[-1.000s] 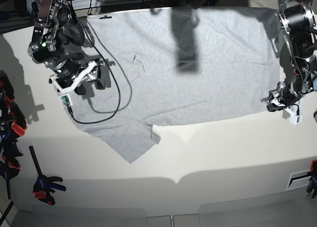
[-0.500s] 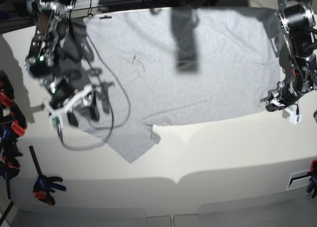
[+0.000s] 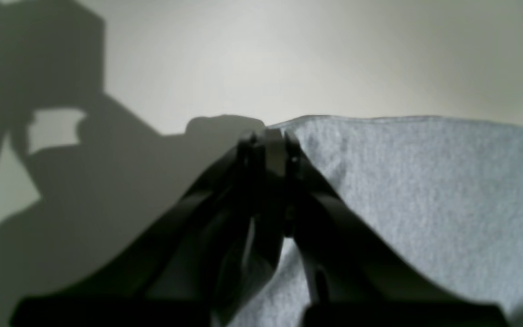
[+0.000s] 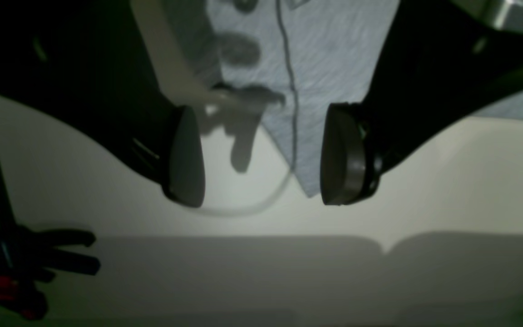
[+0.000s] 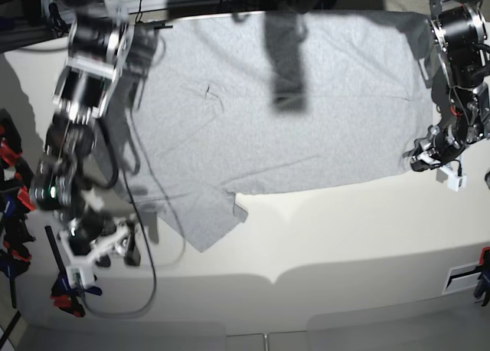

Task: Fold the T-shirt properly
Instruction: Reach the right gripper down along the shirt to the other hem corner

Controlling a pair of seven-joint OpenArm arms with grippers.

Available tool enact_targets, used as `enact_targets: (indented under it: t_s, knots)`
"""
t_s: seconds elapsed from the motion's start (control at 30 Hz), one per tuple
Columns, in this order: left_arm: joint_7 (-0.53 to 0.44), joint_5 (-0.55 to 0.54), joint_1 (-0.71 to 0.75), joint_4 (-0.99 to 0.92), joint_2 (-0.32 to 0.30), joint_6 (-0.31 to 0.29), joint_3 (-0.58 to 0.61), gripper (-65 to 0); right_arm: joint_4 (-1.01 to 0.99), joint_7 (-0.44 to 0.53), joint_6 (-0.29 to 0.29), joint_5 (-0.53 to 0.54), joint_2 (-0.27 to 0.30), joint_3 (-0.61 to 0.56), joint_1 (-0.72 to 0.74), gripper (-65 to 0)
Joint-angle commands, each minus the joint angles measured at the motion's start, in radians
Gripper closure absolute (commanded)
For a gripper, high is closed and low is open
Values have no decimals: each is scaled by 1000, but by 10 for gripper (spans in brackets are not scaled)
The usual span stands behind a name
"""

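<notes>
Grey T-shirt (image 5: 291, 113) lies spread flat on the bench (image 5: 344, 236); left gripper (image 3: 266, 136) pinches its hem, while right gripper (image 4: 261, 154), jaws apart, has swung down off the cloth.

The T-shirt (image 5: 291, 106) lies spread over the far half of the table (image 5: 352, 236), reaching its far edge, one sleeve (image 5: 200, 217) pointing toward the near edge. The left gripper (image 5: 419, 158) sits at the shirt's corner by the table's right edge. The right gripper (image 5: 113, 246) hangs over the near-left part, just left of that sleeve. Clamps (image 5: 70, 286) lie along the left edge.
</notes>
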Motion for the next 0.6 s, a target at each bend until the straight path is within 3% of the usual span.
enact_targets:
  t_s: [0.0,0.17,0.33,0.57]
  knots:
    - [-16,-13,-24,14,-21,-4,-2,0,-52,29,11,-12,8,2,69,-389]
    - [-16,-13,-24,14,-21,-4,-2,0,-453,123,26,-163,8,2,235,-389]
    - [-15,-13,-24,14,-21,-4,-2,0,-739,242,25,-317,9,2,284,-389]
    - [3,-29,-24,14,-21,-5,-2,0,-796,173,25,-358,8,2,261,-385]
